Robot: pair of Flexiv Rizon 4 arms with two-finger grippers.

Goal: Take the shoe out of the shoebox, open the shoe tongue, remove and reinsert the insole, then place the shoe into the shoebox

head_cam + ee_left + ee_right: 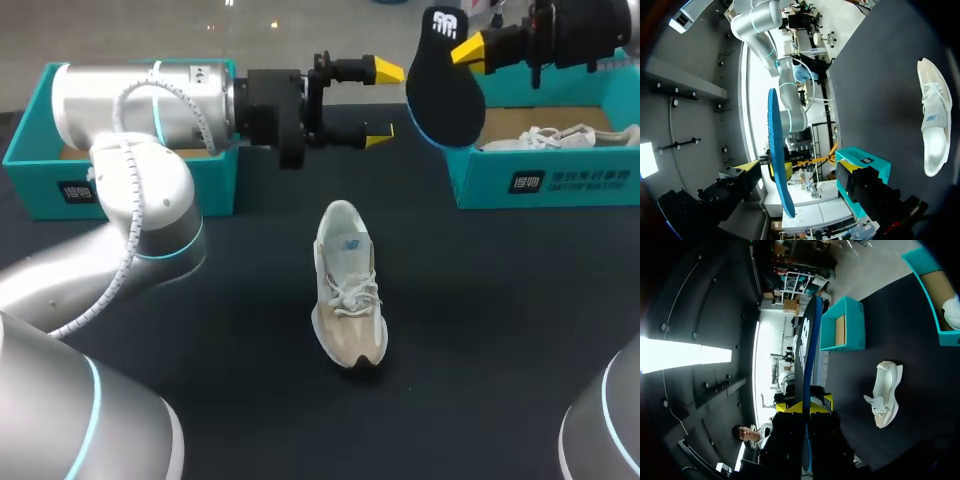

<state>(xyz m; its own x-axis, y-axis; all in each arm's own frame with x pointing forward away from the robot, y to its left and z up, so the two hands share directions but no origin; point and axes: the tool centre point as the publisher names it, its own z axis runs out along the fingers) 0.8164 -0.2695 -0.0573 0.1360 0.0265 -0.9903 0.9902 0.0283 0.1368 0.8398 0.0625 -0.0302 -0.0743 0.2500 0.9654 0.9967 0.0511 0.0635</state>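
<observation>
Left gripper (382,102): jaws spread, nothing between them. Shoe (347,285) upright on table (500,330), below those jaws, apart. Right gripper (805,406): jaws pinching black insole (445,90), held aloft; shoebox (545,182) beneath.

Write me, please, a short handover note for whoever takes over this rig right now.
Right gripper: shut on the insole, held up in the air near the right box.
Left gripper: open, empty, close beside the insole.
Shoe: upright on the table, mid-way between the arms. A second shoe lies in the right box.
Done: shoe out, insole out.
Left: reinsert the insole, then box the shoe.
</observation>
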